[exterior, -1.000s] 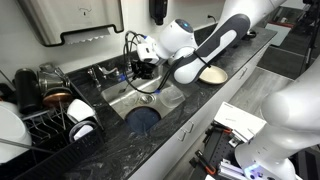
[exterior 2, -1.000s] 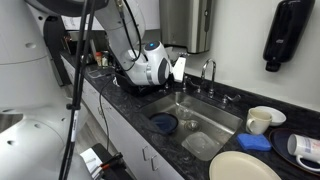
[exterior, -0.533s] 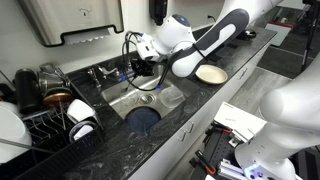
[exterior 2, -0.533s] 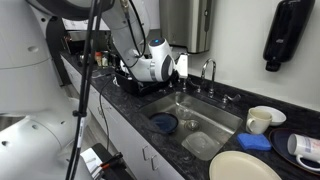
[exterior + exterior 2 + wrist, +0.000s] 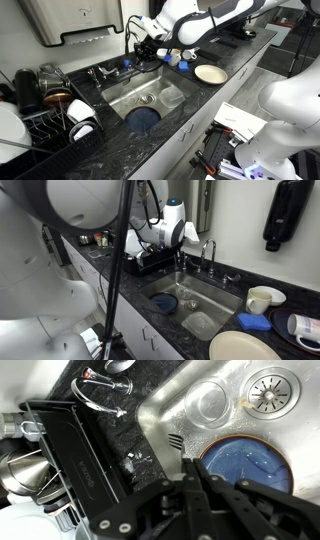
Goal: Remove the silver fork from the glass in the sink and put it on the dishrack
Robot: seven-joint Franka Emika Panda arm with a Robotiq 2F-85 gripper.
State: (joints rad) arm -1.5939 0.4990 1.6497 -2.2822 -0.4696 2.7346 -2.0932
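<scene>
My gripper (image 5: 138, 52) (image 5: 179, 248) hangs above the back edge of the sink (image 5: 125, 95) (image 5: 215, 298), near the faucet. In the wrist view its fingers (image 5: 192, 465) are pressed together. A thin silvery sliver, the fork (image 5: 180, 266), hangs under them; its tines show in the wrist view. The clear glass (image 5: 172, 97) (image 5: 203, 326) (image 5: 205, 402) lies in the basin with no fork in it. The black dishrack (image 5: 30, 125) (image 5: 150, 260) (image 5: 80, 450) stands on the counter beside the sink, to one side of the gripper.
A round dark-blue dish (image 5: 143, 117) (image 5: 165, 303) (image 5: 245, 460) sits in the basin by the drain (image 5: 270, 388). The chrome faucet (image 5: 100, 395) curves over the back. Mixed dishes and metalware fill the rack. A beige plate (image 5: 210, 73) and a white mug (image 5: 265, 298) stand on the other counter side.
My gripper has risen out of the sink and moved back toward the faucet and the wall. The glass and blue dish have stayed in place.
</scene>
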